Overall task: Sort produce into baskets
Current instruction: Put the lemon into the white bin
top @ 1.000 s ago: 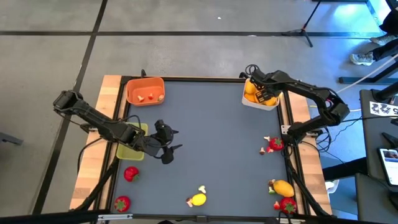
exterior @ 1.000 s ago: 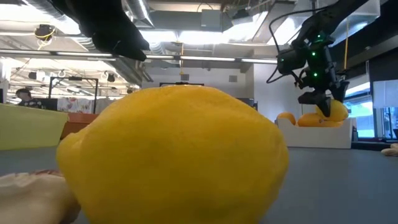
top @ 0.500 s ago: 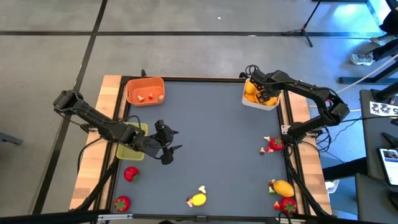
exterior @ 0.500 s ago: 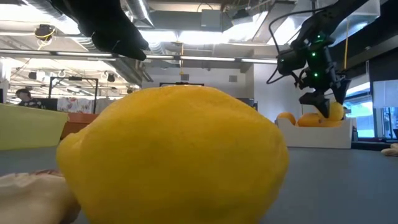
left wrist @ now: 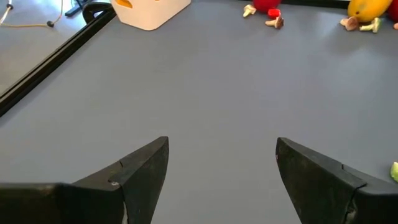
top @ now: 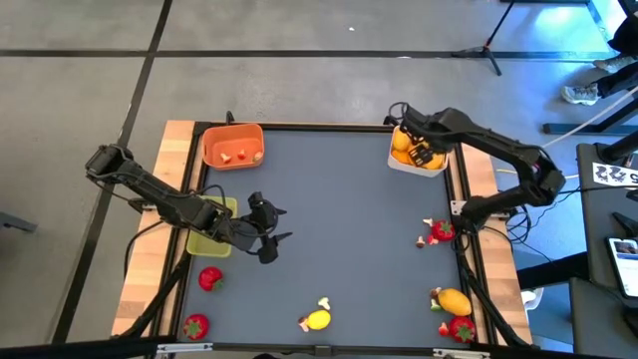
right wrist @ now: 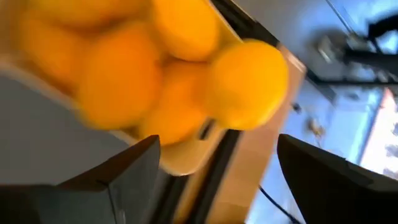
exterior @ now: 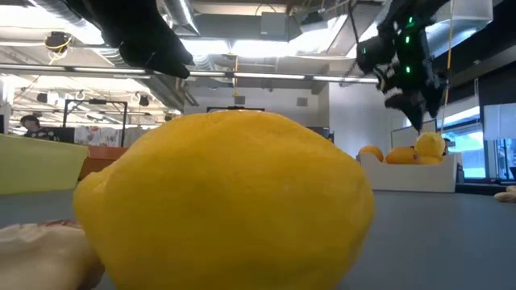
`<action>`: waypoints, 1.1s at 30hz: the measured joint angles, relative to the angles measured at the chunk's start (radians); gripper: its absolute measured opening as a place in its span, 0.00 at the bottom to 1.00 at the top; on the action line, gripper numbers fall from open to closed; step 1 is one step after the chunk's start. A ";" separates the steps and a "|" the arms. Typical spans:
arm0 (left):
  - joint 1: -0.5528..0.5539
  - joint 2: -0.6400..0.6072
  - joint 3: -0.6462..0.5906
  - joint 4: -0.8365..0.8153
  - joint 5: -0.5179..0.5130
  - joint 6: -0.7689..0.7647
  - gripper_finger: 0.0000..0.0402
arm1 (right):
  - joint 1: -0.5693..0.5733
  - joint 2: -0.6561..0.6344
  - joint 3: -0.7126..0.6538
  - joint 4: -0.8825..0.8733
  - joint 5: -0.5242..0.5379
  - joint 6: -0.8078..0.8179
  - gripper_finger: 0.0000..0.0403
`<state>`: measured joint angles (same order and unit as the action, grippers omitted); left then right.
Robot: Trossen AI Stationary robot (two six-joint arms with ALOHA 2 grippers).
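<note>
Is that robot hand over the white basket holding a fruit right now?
No, the right hand hangs open and empty above the white basket, with the yellow fruit lying in it.

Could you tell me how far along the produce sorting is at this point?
Done: several citrus fruits sit in the white basket, and small bits in the orange basket. In hand: nothing; the right gripper hangs open above the white basket, and the left gripper waits open mid-table. Left: strawberries, a lemon and other pieces on the table.
</note>
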<state>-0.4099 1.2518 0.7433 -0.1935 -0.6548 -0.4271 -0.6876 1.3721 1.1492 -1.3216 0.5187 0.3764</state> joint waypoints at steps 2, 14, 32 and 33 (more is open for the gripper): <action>-0.001 0.000 0.000 0.001 0.000 0.000 0.73 | 0.071 -0.024 0.017 0.005 -0.027 0.008 0.79; -0.021 0.000 0.000 0.003 0.000 -0.001 0.73 | 0.547 -0.092 0.034 0.154 -0.227 0.083 0.79; -0.022 0.055 0.001 0.003 0.002 0.016 0.73 | 1.035 -0.092 0.034 0.144 -0.435 0.427 0.79; -0.022 0.055 0.001 0.003 0.002 0.017 0.73 | 1.057 -0.092 0.034 0.144 -0.443 0.453 0.79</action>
<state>-0.4320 1.3071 0.7444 -0.1907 -0.6528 -0.4099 0.3690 1.2800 1.1832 -1.1778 0.0758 0.8294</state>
